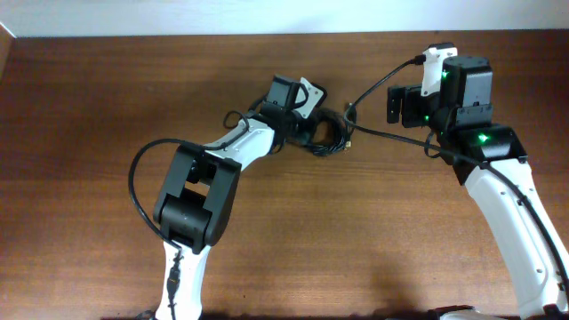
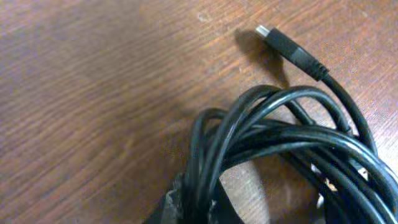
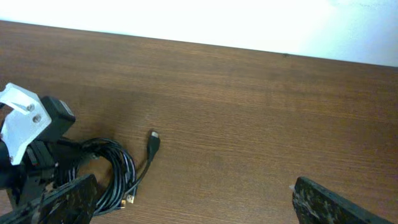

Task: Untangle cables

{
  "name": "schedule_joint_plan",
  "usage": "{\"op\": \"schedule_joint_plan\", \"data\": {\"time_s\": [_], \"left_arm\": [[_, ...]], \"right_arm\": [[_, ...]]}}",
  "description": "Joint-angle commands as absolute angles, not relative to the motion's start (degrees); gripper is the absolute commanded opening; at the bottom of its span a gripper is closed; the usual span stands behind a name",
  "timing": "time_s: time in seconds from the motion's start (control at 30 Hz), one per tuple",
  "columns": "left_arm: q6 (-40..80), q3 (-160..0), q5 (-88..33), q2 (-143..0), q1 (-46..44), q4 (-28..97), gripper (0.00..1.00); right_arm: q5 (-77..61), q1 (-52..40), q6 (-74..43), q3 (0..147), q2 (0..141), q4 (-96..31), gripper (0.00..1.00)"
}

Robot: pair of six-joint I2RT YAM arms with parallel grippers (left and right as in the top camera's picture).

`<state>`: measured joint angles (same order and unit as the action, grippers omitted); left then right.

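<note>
The cables (image 1: 329, 135) are a coiled bundle of thin black cords at the table's back middle. In the left wrist view the bundle (image 2: 292, 149) fills the lower right, with a black plug (image 2: 287, 45) lying free on the wood. My left gripper (image 2: 196, 208) is shut on the bundle's strands. In the overhead view the left gripper (image 1: 307, 124) sits at the bundle's left edge. My right gripper (image 3: 193, 202) is open and empty, hovering to the right of the bundle (image 3: 112, 171). A loose plug (image 3: 153, 142) points away from the coil.
The wooden table (image 1: 356, 240) ends at a white wall along the back. The right arm's own thicker black cable (image 1: 391, 80) arcs over the table between the two arms. The left arm's cable loops at the left (image 1: 138, 178).
</note>
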<state>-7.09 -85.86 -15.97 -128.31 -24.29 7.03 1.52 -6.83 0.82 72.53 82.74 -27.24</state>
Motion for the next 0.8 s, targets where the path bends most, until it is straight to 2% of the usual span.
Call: {"op": "schedule_joint_plan", "data": {"time_s": [0.0, 0.13, 0.33, 0.43, 0.57, 0.67, 0.73, 0.77], "left_arm": [[-6.72, -86.32, -15.2, -129.32, -23.97, 4.14, 0.0], [0.38, -86.43, -15.18, -128.51, -23.79, -3.18, 0.0], [10.7, -86.43, -15.18, -117.73, -23.75, -7.94, 0.0], [10.7, -86.41, -15.2, -110.37, -23.75, -5.89, 0.0], [12.84, -86.41, -15.18, -107.33, -23.75, -1.96, 0.0], [14.31, -86.41, -14.26, -107.33, -23.75, -1.41, 0.0], [18.7, -86.41, -11.49, -107.33, -23.75, -0.8, 0.0], [22.76, -86.41, -11.51, -107.33, -23.75, -0.82, 0.0]], "right_arm": [[2.2, -6.66, 0.64, 73.52, 83.0, -27.22, 0.99], [2.2, -6.66, 0.64, 73.52, 83.0, -27.05, 0.99], [-0.84, -6.68, -0.01, 73.52, 83.0, -26.17, 0.99], [-5.78, -6.72, -0.56, 73.52, 84.38, -23.88, 0.99], [-17.43, -6.72, -2.42, 73.52, 88.16, -18.94, 0.99], [-18.04, -6.72, -7.81, 73.52, 88.33, -17.45, 1.0], [-18.02, -6.68, -15.97, 73.52, 88.33, -17.04, 0.93], [-18.04, -6.68, -20.25, 73.52, 88.33, -17.04, 0.92]]}}
